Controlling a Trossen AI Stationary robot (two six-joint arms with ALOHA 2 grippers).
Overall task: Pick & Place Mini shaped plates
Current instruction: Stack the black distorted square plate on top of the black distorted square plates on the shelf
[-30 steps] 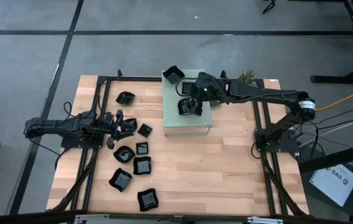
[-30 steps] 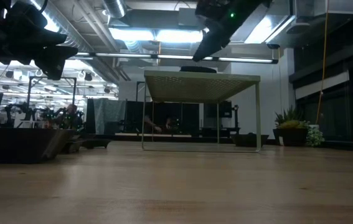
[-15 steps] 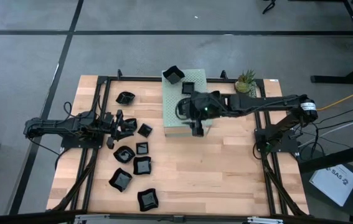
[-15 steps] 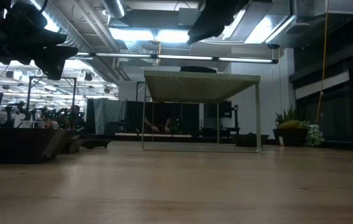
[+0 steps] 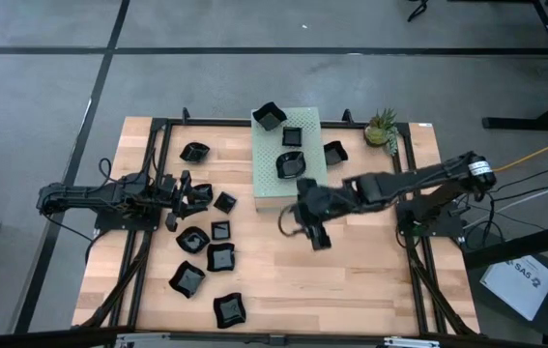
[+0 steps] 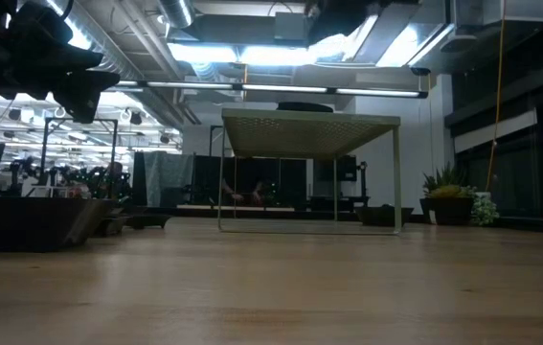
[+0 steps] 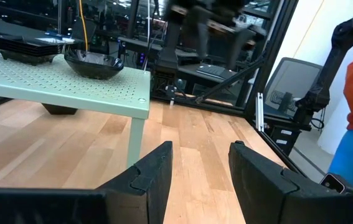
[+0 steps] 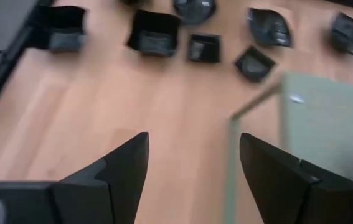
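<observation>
A: Where is the right tool [image 5: 314, 235] sitting, and how are its fingers standing?

B: It is hanging over bare wood just beside the near right corner of the pale green perforated stand [image 5: 289, 159], with both fingers [image 8: 117, 171] spread wide and nothing between them.

A: And the left tool [image 5: 183, 193]?

B: It is waiting at the left side of the bench [image 5: 370, 280], its fingers [image 7: 151, 171] parted and gripping nothing, pointing toward the stand.

A: Where are the mini shaped plates lying?

B: Glossy black dishes, some of them stacked, are resting in three spots on the stand: one at the far left corner [image 5: 270, 117], one [image 5: 292, 136] beside it, and one [image 5: 292, 165] nearer the middle. Another is lying on the wood just right of the stand. One more [image 5: 194, 152] is sitting alone toward the far left, and a cluster [image 5: 208, 249] is spreading across the wood near the left tool. The right wrist view is showing that cluster [image 8: 156, 33] from above.

A: Anything else?

B: A small pineapple-like plant [image 5: 382, 126] is standing at the far right edge.
</observation>
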